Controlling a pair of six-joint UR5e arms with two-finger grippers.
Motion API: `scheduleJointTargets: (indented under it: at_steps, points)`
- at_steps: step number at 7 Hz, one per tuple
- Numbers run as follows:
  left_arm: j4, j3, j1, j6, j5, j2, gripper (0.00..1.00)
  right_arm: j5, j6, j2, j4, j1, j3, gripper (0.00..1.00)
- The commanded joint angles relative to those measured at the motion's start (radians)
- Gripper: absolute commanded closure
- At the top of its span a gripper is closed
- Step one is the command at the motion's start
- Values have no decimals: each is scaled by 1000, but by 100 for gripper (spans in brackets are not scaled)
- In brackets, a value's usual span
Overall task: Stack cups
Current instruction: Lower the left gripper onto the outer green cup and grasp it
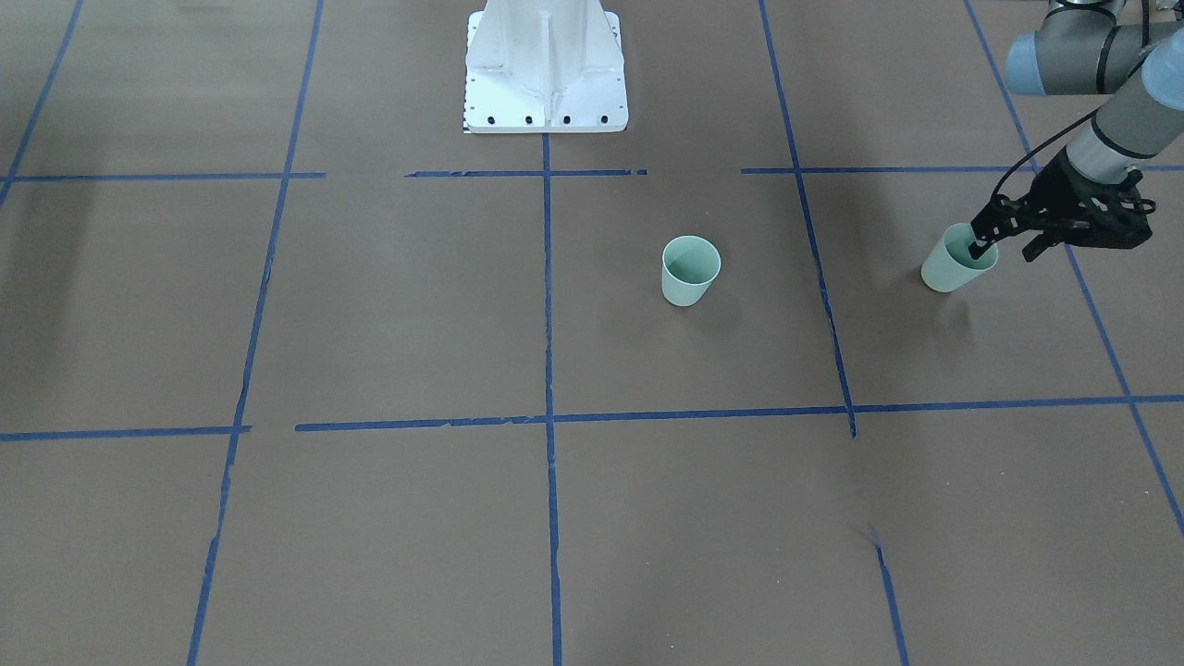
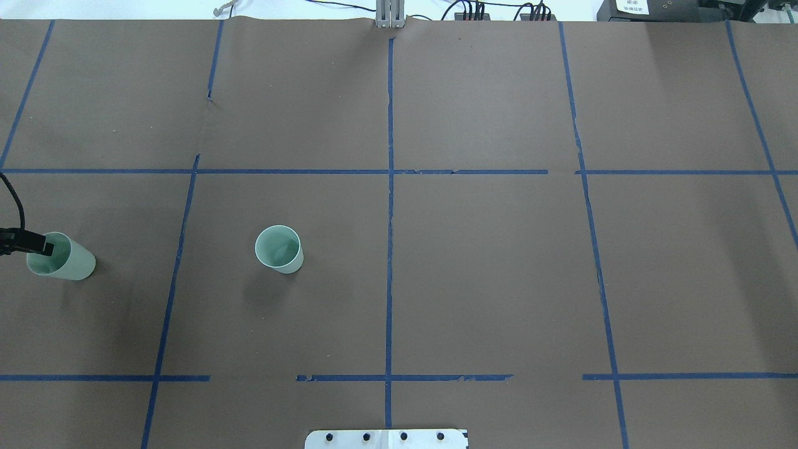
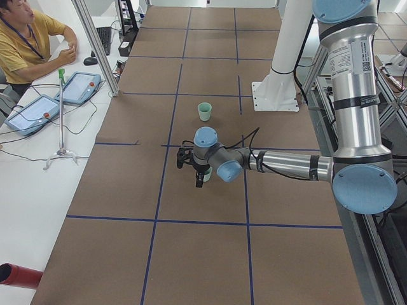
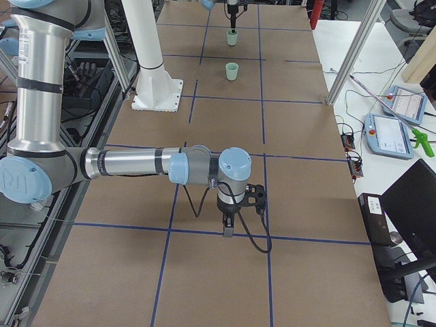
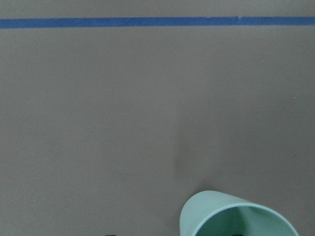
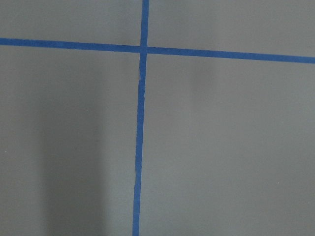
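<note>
Mint-green cup (image 1: 953,266) is standing on the table with one finger of your left gripper (image 1: 988,237) inside its rim; the second cup (image 1: 690,269) is standing upright, well apart. Your right gripper (image 4: 229,228) — empty, but I cannot tell whether it is open or closed.

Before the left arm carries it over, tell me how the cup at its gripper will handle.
The cup about to be gripped looks thin, plain plastic, so probably light and fairly stiff. The left gripper has one finger inside the rim, and the cup stands upright on the table; its smooth tapered wall may slip or swing. The free cup stands upright and could tip if bumped.

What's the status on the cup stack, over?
Left gripper closing on the rim of the first cup, one finger inside, cup upright. Right gripper far off, empty, whether open or closed unclear. Second cup upright, untouched. Table between the cups bare.
</note>
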Motion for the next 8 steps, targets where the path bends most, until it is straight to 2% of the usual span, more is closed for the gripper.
scheduleJointTargets:
  at_steps: [1, 5, 6, 8]
  points:
    - [2, 8, 8, -2, -59, 2, 100, 0, 0, 1, 0, -2, 0, 0]
    - [9, -23, -4, -4, -113, -13, 100, 0, 0, 1, 0, -2, 0, 0]
    - [64, -75, -7, -4, -139, -13, 100, 0, 0, 1, 0, 0, 0, 0]
    - [384, -243, -24, -2, -141, -57, 100, 0, 0, 1, 0, -2, 0, 0]
